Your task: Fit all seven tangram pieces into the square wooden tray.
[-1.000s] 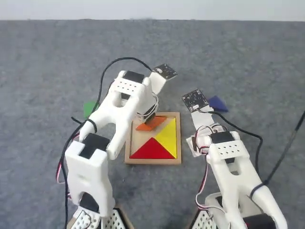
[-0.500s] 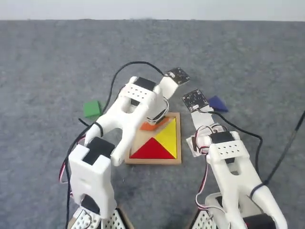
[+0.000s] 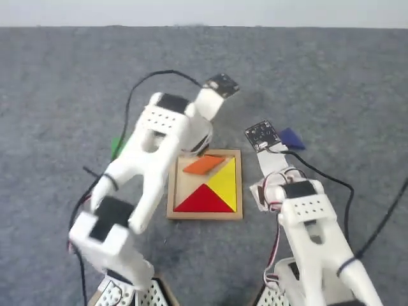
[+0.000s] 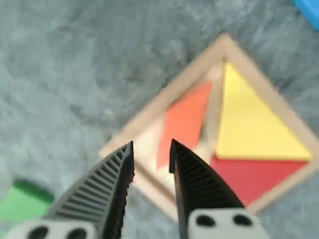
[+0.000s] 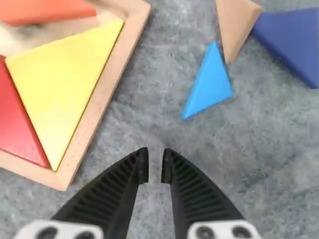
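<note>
The square wooden tray (image 3: 172, 191) holds a red triangle (image 3: 204, 199), a yellow triangle (image 3: 224, 182) and an orange piece (image 3: 204, 164) lying slanted in its far part. My left gripper (image 4: 151, 149) hangs open above the tray's far left corner with nothing between its fingers, just off the orange piece (image 4: 182, 119). My right gripper (image 5: 154, 159) is shut and empty over the carpet beside the tray's right rim (image 5: 99, 114). Ahead of it lie a light blue triangle (image 5: 209, 84), a tan triangle (image 5: 234, 22) and a dark blue piece (image 5: 294, 42).
A green piece (image 3: 116, 146) lies on the grey carpet left of the tray, partly behind the left arm. The dark blue piece (image 3: 291, 137) sits right of the tray, beyond the right arm's wrist. Cables trail from both arms.
The orange piece still lies in the tray, and the left arm lifted and drew back. The right arm barely moved.
</note>
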Tool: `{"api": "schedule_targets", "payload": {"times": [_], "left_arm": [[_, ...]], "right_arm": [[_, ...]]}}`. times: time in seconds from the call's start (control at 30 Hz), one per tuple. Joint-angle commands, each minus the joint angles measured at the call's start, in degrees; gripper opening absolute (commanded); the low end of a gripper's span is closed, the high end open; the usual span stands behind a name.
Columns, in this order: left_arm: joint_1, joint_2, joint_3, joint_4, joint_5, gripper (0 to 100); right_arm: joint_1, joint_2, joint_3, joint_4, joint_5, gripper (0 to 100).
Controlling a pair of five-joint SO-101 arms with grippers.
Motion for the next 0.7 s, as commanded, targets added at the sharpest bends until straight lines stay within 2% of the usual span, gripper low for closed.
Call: {"api": "schedule_targets", "payload": {"times": [0.0, 0.17, 0.37, 0.67], "left_arm": [[-2.4, -8.0, 7.7, -1.6, -2.7, 12], [-2.6, -4.6, 14.2, -5.2, -5.2, 12], [-2.4, -1.4, 14.2, -9.9, -5.4, 12], [-2.6, -0.9, 14.5, -11.9, -7.3, 17]], "right_arm": [[-0.6, -7.9, 0.4, 1.8, 0.4, 5.8], [-0.6, -10.2, 0.4, 4.3, 0.4, 5.8], [-0.6, -10.2, 0.4, 4.3, 0.4, 5.8], [-2.7, -10.2, 0.5, 4.5, 0.4, 5.8]]}}
